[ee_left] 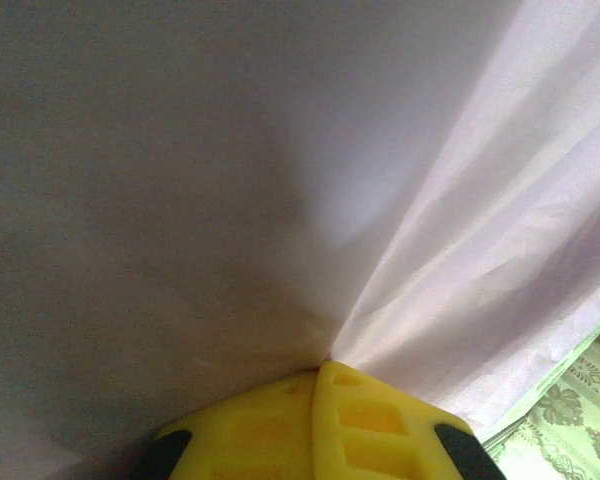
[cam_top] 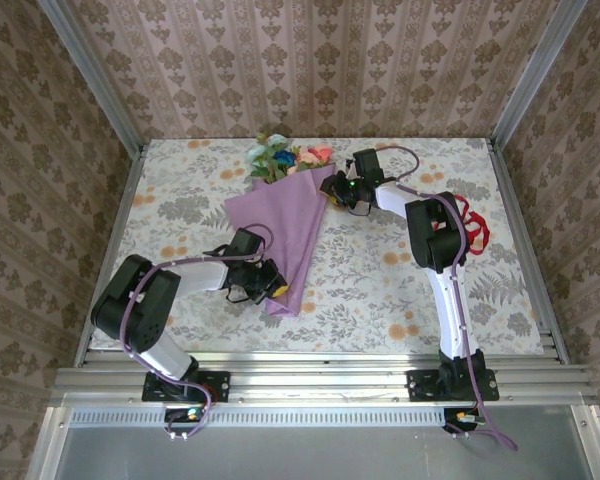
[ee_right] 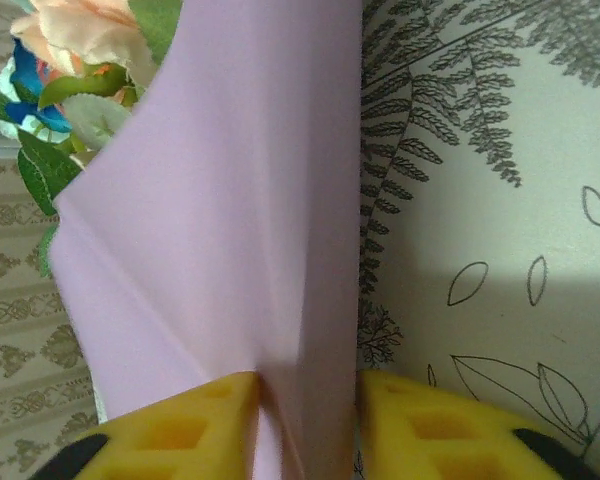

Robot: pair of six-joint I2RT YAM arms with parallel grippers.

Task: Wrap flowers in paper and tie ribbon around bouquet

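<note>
On the floral-cloth counter (cam_top: 400, 290), centre | lilac-purple paper cone bouquet (cam_top: 280, 235) lying flat; pink, peach and blue artificial flowers (cam_top: 285, 158) at far end | left end effector (cam_top: 276, 289) clamped on narrow tip, probably keeping wrap closed | right end effector (cam_top: 334, 193) part-open astride upper edge; gripping nothing | thin red ribbon (cam_top: 473, 222) at right, untied

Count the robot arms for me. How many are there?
2. The left arm reaches from the near left, its fingers at the narrow end of the bouquet. The right arm reaches from the near right to the wide end, beside the flowers. None seem hidden.
</note>
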